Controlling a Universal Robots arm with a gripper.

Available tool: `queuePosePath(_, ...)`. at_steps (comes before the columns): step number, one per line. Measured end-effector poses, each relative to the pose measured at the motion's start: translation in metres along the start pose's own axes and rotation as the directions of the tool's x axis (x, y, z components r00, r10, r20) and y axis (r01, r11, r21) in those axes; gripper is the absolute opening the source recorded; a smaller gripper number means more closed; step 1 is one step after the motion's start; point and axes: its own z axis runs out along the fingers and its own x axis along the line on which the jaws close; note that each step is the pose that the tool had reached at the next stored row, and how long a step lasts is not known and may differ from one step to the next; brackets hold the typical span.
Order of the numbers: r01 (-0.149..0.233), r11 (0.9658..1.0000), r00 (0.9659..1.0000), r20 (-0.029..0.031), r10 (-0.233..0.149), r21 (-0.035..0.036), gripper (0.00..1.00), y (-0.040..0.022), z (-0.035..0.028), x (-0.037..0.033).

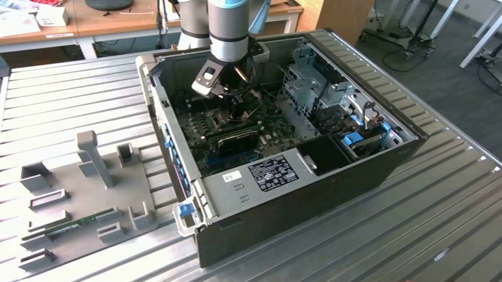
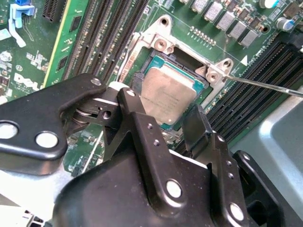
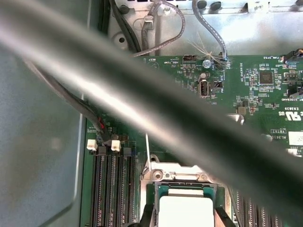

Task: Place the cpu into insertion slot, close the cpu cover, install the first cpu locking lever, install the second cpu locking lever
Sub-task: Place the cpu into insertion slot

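Silver-tan face, one cpu (image 2: 166, 91) in one insertion slot (image 2: 161, 45); one gripper (image 2: 161, 104) open just above it

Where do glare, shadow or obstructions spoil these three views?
First wrist view: a grey band crosses in front of the board, and the cpu glares near-white. Second wrist view: the black tool covers much of the picture; the cpu has a mild sheen. Exterior view: even light, the computer case shadowed inside.

The cpu (image 2: 168, 97), a pale silver-tan square chip, is observed face-up and uncovered over the dark, silver-framed insertion slot (image 2: 151, 40), set mid-way across the green circuit board (image 2: 182, 19).
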Motion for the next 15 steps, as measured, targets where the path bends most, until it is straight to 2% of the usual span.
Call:
queuePosePath(4, 0.000, 1.0000, 1.0000, 0.0000, 0.000, 0.0000, 0.60, 0.0001, -0.0020, 0.0000)
queuePosePath(10, 0.000, 1.0000, 1.0000, 0.0000, 0.000, 0.0000, 0.60, 0.0005, -0.0112, -0.0002)
queuePosePath(15, 0.000, 1.0000, 1.0000, -0.0001, 0.000, -0.0001, 0.60, 0.0006, -0.0114, -0.0002)
